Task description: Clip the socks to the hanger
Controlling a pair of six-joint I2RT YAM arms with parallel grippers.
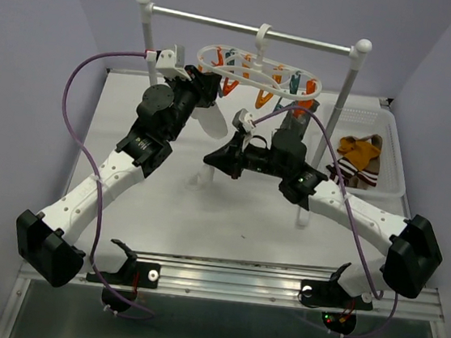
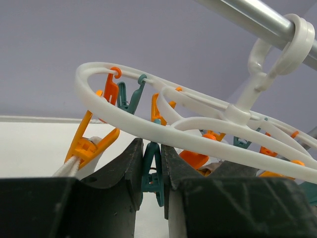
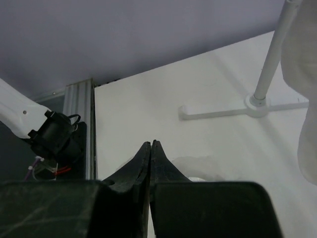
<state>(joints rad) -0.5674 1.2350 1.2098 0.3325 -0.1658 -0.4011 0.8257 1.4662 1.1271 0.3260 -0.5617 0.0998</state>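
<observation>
The white oval hanger [image 1: 257, 71] hangs by its hook from the metal rail, with orange and teal clips dangling; it also shows in the left wrist view [image 2: 198, 119]. My left gripper [image 1: 209, 87] is at the hanger's left end, shut on a teal clip [image 2: 152, 171] under the ring. Beside it an orange clip [image 2: 91, 144] grips a white sock [image 1: 212, 121] that hangs down. My right gripper [image 1: 213, 159] is shut and empty, high over the table below the hanger; its fingertips [image 3: 150, 145] touch. Mustard-orange [image 1: 358, 150] and striped socks [image 1: 362, 175] lie in the basket.
The rail stand with white ball-topped posts [image 1: 343, 101] spans the back; its foot [image 3: 255, 105] rests on the table near my right gripper. The white perforated basket [image 1: 396, 139] sits at the right. A metal strip [image 1: 237, 280] runs along the near table edge.
</observation>
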